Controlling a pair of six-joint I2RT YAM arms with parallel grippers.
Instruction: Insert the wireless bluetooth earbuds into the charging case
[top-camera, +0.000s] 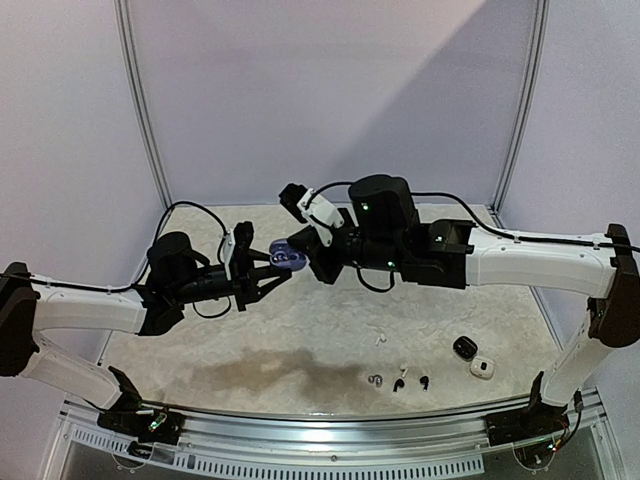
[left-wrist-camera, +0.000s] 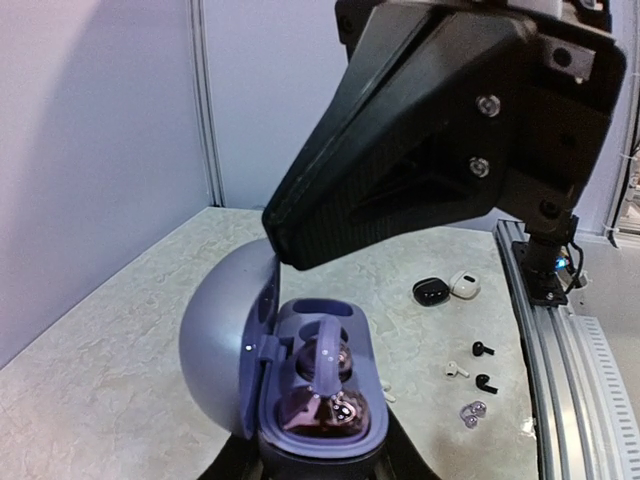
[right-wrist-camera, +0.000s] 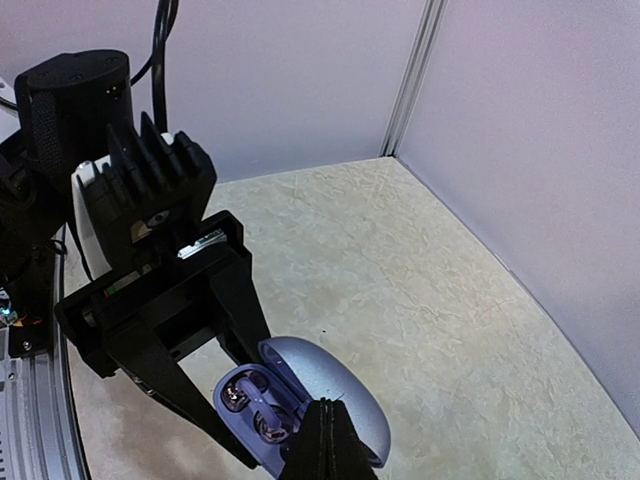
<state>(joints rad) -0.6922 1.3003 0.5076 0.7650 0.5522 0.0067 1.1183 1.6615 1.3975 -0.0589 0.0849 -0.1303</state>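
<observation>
My left gripper (top-camera: 278, 268) is shut on an open lilac charging case (left-wrist-camera: 320, 385), held above the table with its lid (left-wrist-camera: 215, 350) swung to the left. A lilac clip-style earbud (left-wrist-camera: 325, 355) lies in the case's wells. My right gripper (right-wrist-camera: 328, 440) is shut with nothing between its fingers, and its tip is at the lid's edge. In the left wrist view it (left-wrist-camera: 292, 245) hangs just over the lid. Loose earbuds lie on the table at the front right: two white ones (top-camera: 381, 338), a clear purple one (top-camera: 376, 380) and two black ones (top-camera: 400, 383) (top-camera: 424, 381).
A black case (top-camera: 465, 347) and a white case (top-camera: 482, 367) lie on the table near the right arm's base. Grey walls close in the back and both sides. A metal rail (top-camera: 330, 440) runs along the near edge.
</observation>
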